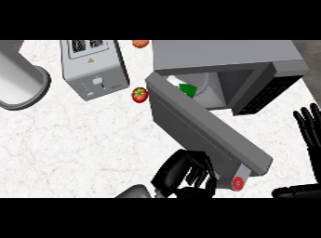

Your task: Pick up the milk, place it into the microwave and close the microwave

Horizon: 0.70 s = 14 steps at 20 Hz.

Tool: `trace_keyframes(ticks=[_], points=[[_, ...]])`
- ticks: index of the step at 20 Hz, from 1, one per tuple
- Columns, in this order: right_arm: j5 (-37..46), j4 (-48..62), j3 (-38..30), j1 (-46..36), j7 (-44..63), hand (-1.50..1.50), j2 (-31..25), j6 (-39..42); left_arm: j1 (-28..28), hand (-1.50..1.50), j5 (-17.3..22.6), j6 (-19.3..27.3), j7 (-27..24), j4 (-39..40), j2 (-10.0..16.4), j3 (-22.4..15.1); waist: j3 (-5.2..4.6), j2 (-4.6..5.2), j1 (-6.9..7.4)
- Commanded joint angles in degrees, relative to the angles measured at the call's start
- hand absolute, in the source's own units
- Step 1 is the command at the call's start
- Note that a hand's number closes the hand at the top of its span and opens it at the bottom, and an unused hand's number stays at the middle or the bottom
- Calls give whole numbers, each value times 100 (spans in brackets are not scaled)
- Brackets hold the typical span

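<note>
We see the milk carton point(183, 87), white with a green mark, inside the microwave point(224, 56), whose door point(204, 130) stands about half open. Our left hand point(183, 174) is closed, fingers curled against the door's outer face near its free end, holding nothing. Our right hand point(317, 135) rests open at the right edge. A toaster point(94, 69) and a tomato point(140, 94) sit on the worktop point(66, 139).

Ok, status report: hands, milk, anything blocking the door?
Left hand at free end of open microwave door. Right hand open, resting at right. Milk inside the microwave. Tomato close beside the door's hinge end.
</note>
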Motion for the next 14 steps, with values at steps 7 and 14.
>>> trace_keyframes(ticks=[7,14], points=[[-613,-555,246,-190,520,-150,-356,720,-1166,150,1320,1226,-598,347,-65,-109,-14,111,-387],[-1036,-986,366,-408,928,-150,-529,912,-1886,150,2054,1558,-639,699,-66,100,-16,170,-699]])
